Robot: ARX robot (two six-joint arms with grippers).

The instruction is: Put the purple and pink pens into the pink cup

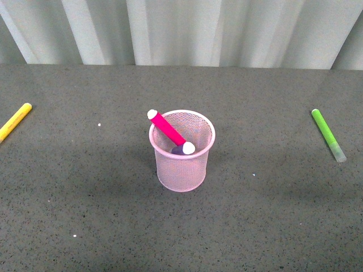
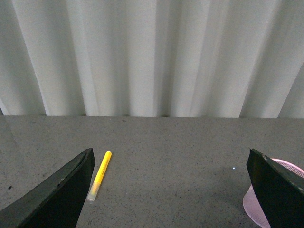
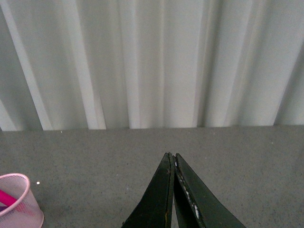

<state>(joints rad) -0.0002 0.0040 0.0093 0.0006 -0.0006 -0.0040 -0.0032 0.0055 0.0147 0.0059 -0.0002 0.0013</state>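
Our left gripper [image 2: 168, 190] jaws wide, right gripper [image 3: 172, 164] jaws closed, empty; pink pen [image 1: 168, 130], purple pen [image 1: 180, 150] inside cup [image 1: 181, 170].

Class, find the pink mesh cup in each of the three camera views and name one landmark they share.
Front view: pink mesh cup at table centre.
Left wrist view: a part at the lower right edge.
Right wrist view: lower left corner.
Shared landmark: white curtain behind the table.

I see a gray table [image 1: 85, 215] with a pink cup [image 1: 181, 164], a yellow marker [image 1: 15, 121] and a green marker [image 1: 328, 134] on it.
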